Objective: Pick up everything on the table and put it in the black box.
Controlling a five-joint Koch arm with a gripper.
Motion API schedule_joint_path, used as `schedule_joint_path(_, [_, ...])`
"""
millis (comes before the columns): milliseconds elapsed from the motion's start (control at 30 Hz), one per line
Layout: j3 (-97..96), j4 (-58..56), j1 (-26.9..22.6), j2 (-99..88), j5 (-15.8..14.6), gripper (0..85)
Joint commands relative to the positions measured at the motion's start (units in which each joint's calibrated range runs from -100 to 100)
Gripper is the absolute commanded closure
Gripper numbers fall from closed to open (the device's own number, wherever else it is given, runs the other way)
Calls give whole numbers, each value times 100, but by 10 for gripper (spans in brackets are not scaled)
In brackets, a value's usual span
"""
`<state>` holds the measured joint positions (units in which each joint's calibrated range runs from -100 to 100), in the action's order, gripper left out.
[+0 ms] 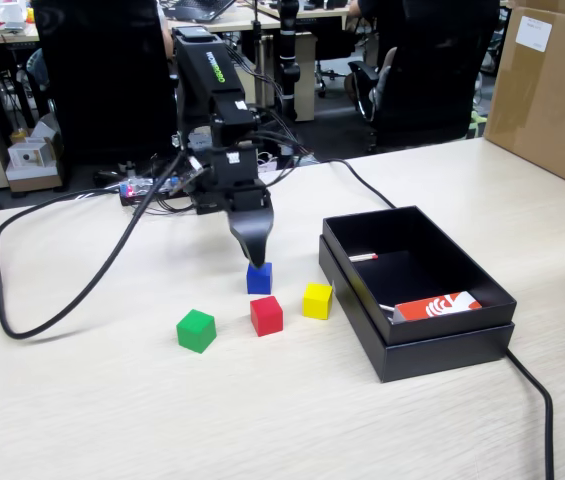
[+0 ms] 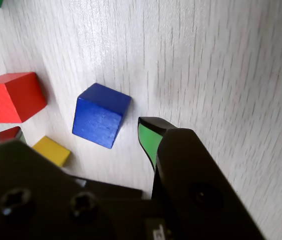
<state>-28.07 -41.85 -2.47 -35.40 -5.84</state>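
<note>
Cubes, four of them, sit loose on the beige surface [image 1: 112,400] in front of me: the blue cube [image 1: 259,278] farthest back, the red cube [image 1: 266,315] just in front of it, the yellow cube [image 1: 317,300] beside the red one toward the black box [image 1: 462,345], and the green cube [image 1: 196,330] apart on the left of the fixed view. I see the fingers [image 1: 256,258] pointing down right above the blue cube's back edge. In the wrist view the blue cube [image 2: 101,115] lies between a green-padded finger on the right and the other one at the left edge, so the fingers are spread wide and hold nothing; neither pad touches the cube as far as I can tell. The black box stands to the right of the cubes, near the yellow one, with a red-and-white card [image 1: 440,305] lying inside it and no cubes in it
</note>
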Motion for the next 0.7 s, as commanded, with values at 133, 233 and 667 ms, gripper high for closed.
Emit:
schedule_joint_path(133, [785, -148, -15, 976, -78, 560])
schedule_joint_path(233, [948, -191, 5, 1171, -137, 689])
schedule_joint_path(667, [2716, -1927, -596, -367, -317, 714])
